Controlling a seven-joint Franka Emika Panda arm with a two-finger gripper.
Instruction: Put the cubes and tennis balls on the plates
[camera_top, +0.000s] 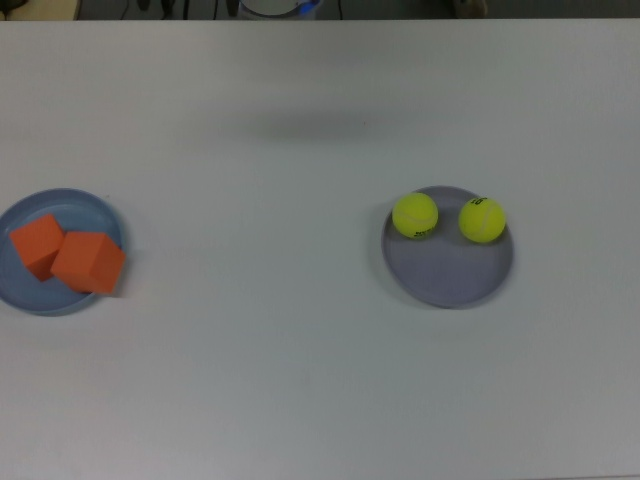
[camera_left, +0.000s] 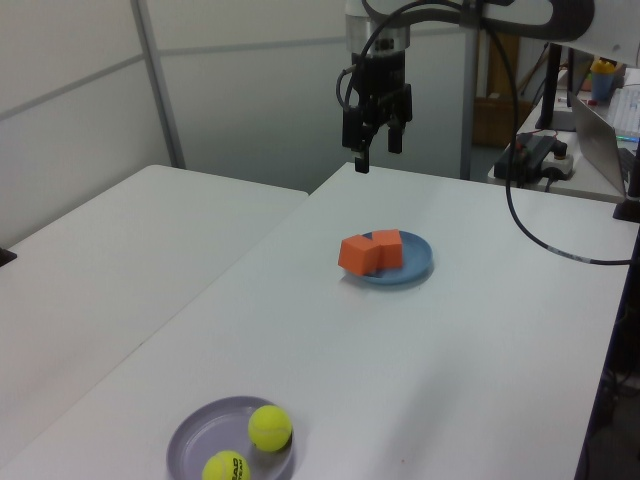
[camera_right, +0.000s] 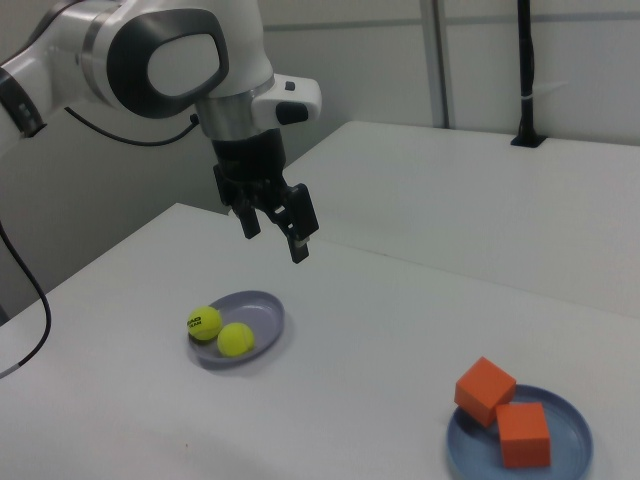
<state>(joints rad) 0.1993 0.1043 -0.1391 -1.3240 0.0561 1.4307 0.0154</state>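
- The desk (camera_top: 300, 380) is white and carries two plates well apart from each other.
- The blue plate (camera_top: 92, 205) (camera_left: 420, 262) (camera_right: 575, 420) lies at the top view's left edge. Both cubes are on it.
- One cube (camera_top: 36, 245) (camera_right: 485, 389) sits inside the plate. The other cube (camera_top: 89, 262) (camera_right: 524, 435) touches it and, in the top view, reaches over the plate's right rim.
- In the left view the two cubes (camera_left: 370, 252) look pressed together at the left side of the plate.
- The lavender plate (camera_top: 450, 275) (camera_left: 200, 435) (camera_right: 262, 312) lies to the top view's right of centre. Both balls are on it, in its far half.
- One ball (camera_top: 415, 215) (camera_right: 236, 339) is near the plate's left rim in the top view. The other ball (camera_top: 482, 220) (camera_right: 204, 322) is near the right rim, and a small gap is between them.
- In the left view the balls (camera_left: 269, 427) are at the near right side of that plate.
- The gripper (camera_left: 378, 155) (camera_right: 275, 235) hangs high above the desk, pointing down. It is not seen in the top view.
- The jaws stand apart and hold nothing.
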